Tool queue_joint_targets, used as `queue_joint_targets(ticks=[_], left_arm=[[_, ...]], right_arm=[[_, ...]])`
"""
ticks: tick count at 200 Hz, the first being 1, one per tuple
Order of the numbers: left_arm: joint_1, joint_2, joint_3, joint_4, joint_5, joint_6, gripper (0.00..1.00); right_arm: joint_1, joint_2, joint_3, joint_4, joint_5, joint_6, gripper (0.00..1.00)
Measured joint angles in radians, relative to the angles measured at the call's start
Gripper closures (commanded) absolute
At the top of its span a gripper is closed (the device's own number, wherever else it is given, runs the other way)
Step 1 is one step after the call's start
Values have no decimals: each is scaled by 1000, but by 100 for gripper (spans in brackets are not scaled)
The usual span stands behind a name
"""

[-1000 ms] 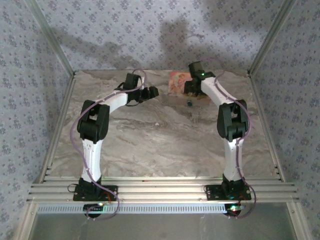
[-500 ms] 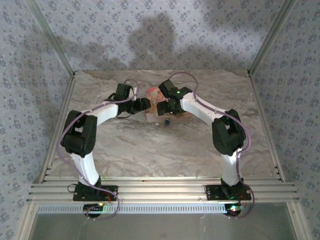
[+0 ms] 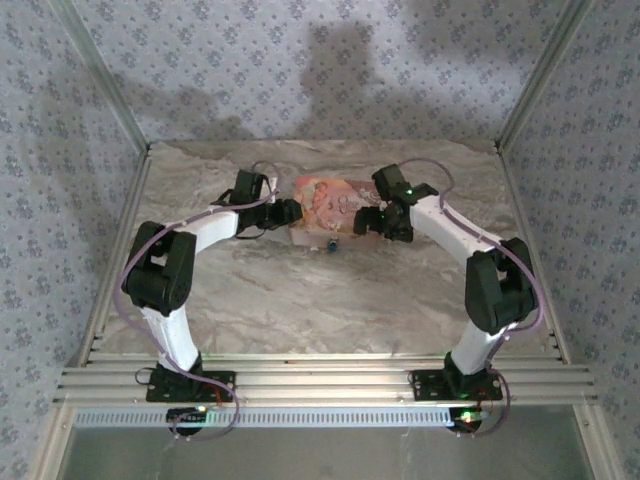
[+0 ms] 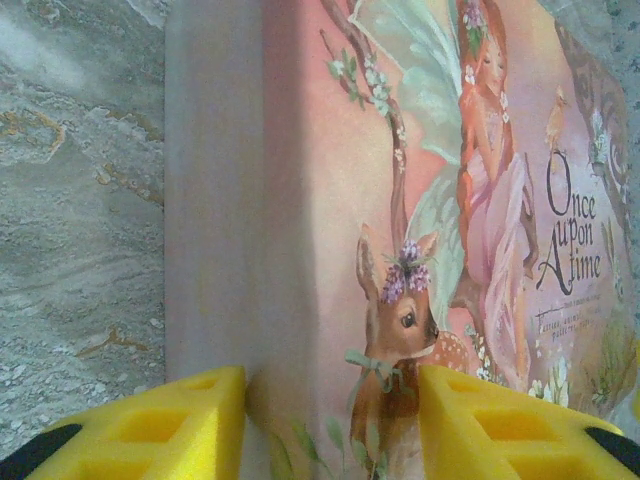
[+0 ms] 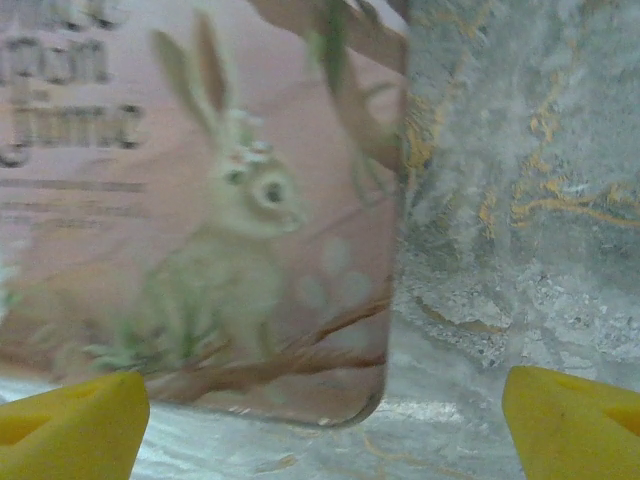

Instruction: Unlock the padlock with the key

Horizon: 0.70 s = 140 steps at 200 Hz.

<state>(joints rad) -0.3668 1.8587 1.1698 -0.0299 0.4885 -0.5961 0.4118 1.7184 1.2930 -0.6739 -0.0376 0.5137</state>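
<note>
Probably a robotics lab's test cell, not a home: aluminium rails [image 3: 320, 380] frame a marble-patterned table [image 3: 300, 300], floral-print panels [image 3: 250, 70] wall three sides, and a left arm [image 3: 175, 300] and right arm [image 3: 478, 320] are bolted at the near edge.

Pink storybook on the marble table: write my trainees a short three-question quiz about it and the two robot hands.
1. True or false: the pink hardcover storybook stands upright on the marble-patterned table.
2. Which animal is printed on the cover just beyond the left hand's yellow fingers? A) fox B) deer C) owl
3. Fill in: in the right wrist view, the open right hand hangs above the book's rounded ___.

Key: 1 false, it lies flat, cover up; 2 B; 3 corner.
</note>
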Motion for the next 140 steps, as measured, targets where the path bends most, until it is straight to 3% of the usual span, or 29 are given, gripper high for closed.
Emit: queue_joint_targets(ticks=[49, 60, 99, 140], left_arm=[[0, 38, 57, -3, -22, 0, 56], [1, 56, 81, -5, -29, 0, 56], [0, 85, 169, -106, -56, 32, 41], [32, 67, 280, -302, -166, 126, 39]], right_arm=[[-22, 66, 30, 61, -97, 11, 20], [-31, 79, 43, 72, -107, 11, 20], [-62, 98, 63, 86, -124, 11, 14], [-64, 48, 60, 84, -104, 10, 12]])
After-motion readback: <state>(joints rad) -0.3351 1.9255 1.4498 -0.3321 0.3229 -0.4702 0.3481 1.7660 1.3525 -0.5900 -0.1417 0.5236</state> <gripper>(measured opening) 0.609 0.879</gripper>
